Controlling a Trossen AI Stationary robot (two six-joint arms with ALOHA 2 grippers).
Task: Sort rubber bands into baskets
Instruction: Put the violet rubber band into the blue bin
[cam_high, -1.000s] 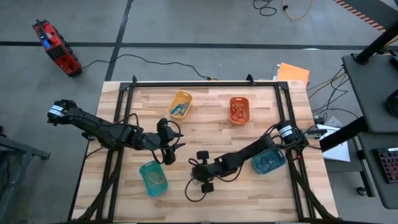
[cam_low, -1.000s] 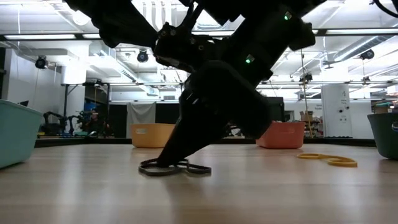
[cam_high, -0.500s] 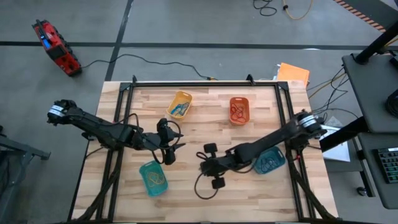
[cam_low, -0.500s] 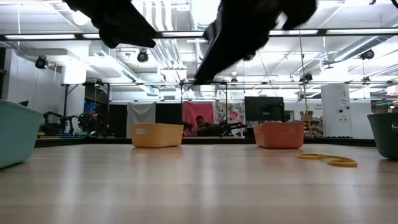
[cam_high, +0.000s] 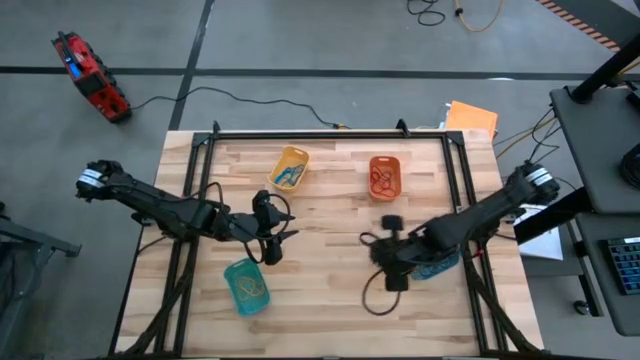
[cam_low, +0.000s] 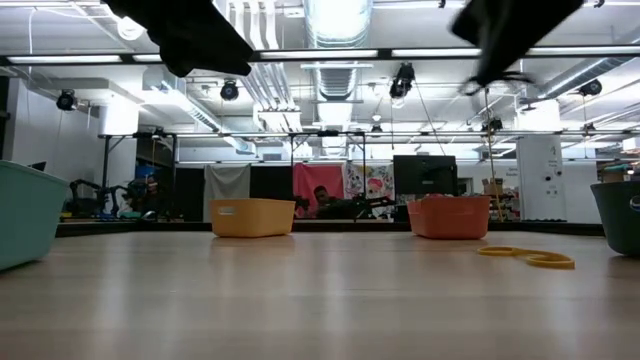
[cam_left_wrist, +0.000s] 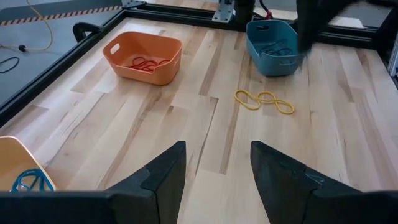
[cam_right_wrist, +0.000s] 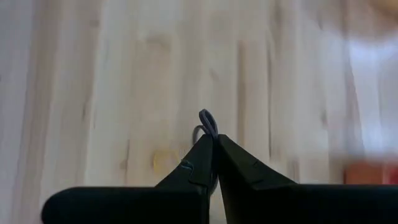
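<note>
rubber band (cam_right_wrist: 207, 118), seemingly grey, pinched in the closed right tool (cam_right_wrist: 214, 140) above bare table (cam_high: 330, 215); left tool (cam_left_wrist: 214, 162) open.

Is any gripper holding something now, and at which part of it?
The right gripper pinches a grey rubber band by one end of its loop. The left gripper holds nothing.

yellow basket (cam_high: 290, 167): far side of the table, holds blue bands.
orange basket (cam_high: 384, 176): far side, right of the yellow one, holds red bands.
teal-green basket (cam_high: 246, 286): near left, holds yellow bands.
blue-teal basket (cam_left_wrist: 272, 38): right side, holds dark bands.
yellow rubber band (cam_left_wrist: 263, 101): twisted, flat on the wood near the blue-teal basket.
grey rubber band (cam_right_wrist: 208, 121): pinched between the shut fingertips of the right gripper (cam_right_wrist: 212, 144).
</note>
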